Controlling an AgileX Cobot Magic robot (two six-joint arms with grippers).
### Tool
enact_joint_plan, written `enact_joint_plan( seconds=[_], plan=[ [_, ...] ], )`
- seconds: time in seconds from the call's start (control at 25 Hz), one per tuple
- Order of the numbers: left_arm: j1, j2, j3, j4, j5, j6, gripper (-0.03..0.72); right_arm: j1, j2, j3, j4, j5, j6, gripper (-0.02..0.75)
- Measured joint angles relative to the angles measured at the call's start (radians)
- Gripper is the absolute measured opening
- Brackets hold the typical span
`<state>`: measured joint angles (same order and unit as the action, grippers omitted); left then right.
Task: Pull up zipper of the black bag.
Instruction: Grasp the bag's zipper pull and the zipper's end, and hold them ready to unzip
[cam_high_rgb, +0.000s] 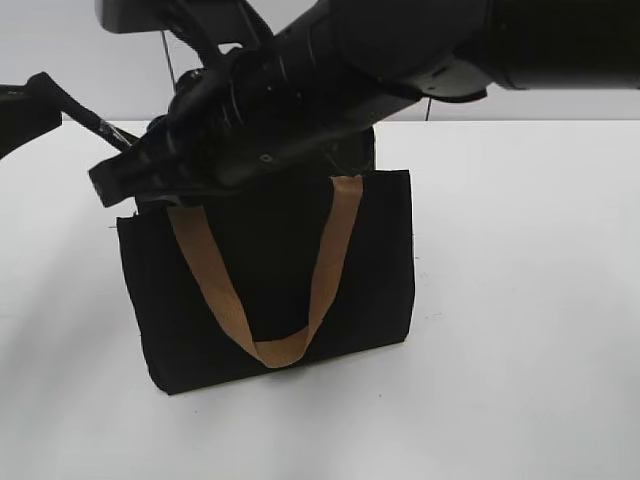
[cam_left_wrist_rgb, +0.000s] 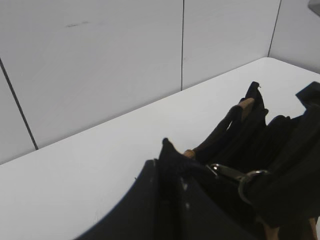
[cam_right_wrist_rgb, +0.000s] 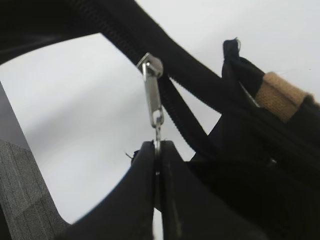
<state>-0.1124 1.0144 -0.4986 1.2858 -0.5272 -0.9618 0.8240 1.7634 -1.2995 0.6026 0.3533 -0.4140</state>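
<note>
So, bag: your black bag (cam_high_rgb: 270, 280) stands upright mid-table (cam_high_rgb: 520, 300), tan handle (cam_high_rgb: 300, 290) drooping down the front.
Zipper: silver pull tab (cam_right_wrist_rgb: 153, 100) hangs off the zipper (cam_right_wrist_rgb: 150, 45) along the top edge.
Right gripper (cam_right_wrist_rgb: 157, 165): jaws clenched on the pull tab's end.
Left gripper (cam_left_wrist_rgb: 170, 200): you've got it at the bag's end; jaws, can't tell.
</note>
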Motion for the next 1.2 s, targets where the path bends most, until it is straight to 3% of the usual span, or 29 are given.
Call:
enact_joint_plan(
  seconds=[0.8, 1.2],
  plan=[
    [-0.004, -0.042, 0.002, 0.013, -0.008, 0.001, 0.029, -0.124, -0.031, -0.005, 0.005, 0.178, 0.046, -0.001],
    [-0.004, -0.043, 0.002, 0.012, -0.007, 0.001, 0.029, -0.126, -0.041, -0.006, -0.221, 0.252, 0.225, -0.001]
  ],
)
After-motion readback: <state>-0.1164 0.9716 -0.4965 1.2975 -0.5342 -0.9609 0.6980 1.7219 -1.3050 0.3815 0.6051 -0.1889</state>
